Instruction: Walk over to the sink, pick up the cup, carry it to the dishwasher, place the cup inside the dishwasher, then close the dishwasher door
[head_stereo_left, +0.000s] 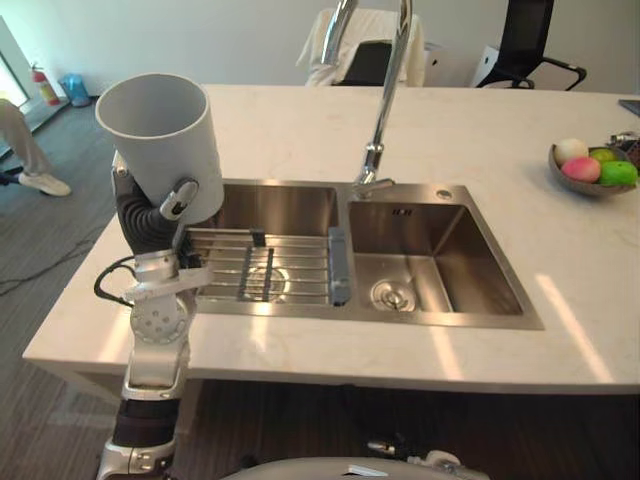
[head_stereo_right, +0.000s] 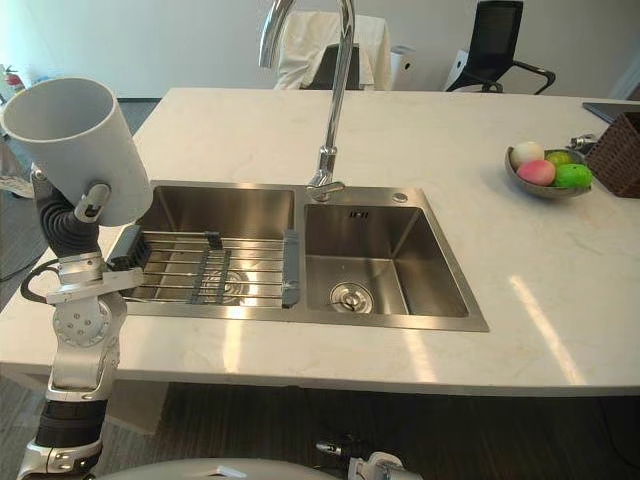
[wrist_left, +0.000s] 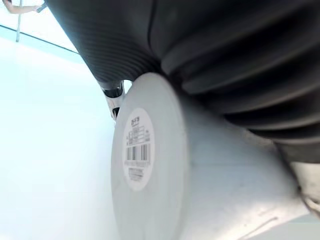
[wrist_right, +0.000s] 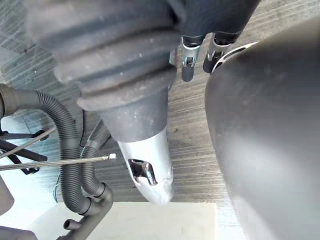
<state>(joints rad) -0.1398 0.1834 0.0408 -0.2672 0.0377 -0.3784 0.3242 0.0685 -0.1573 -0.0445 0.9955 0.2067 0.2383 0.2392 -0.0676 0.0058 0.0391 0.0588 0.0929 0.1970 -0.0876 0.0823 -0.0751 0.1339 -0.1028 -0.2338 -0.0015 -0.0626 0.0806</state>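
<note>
One white cup (head_stereo_left: 160, 135) rides in my left hand (head_stereo_left: 179, 199). The thumb is clamped across its wall and the rest of the hand is wrapped behind it. The cup is clear of the double sink (head_stereo_left: 440, 322), raised above the left edge of the marble countertop (head_stereo_left: 300, 130) and just beside the basin that holds the wire rack (head_stereo_left: 262, 268). Its mouth faces up but is tipped off upright, and its labelled base (wrist_left: 137, 150) sits close against my wrist. My right hand (wrist_right: 187, 69) hangs low over the grey floor, open and empty.

The pick-up looks done, so I judge the carry to the dishwasher to be the step in hand. To do it well I should hold this grip firm and lift no higher. I should swing the cup outward, away from the tall faucet (head_stereo_left: 385, 100), before I turn. The wall is smooth and could slide under one thumb, so steady steps matter. A person's shoe (head_stereo_left: 42, 183) shows on the floor to my left, so I should turn slowly on that side.
</note>
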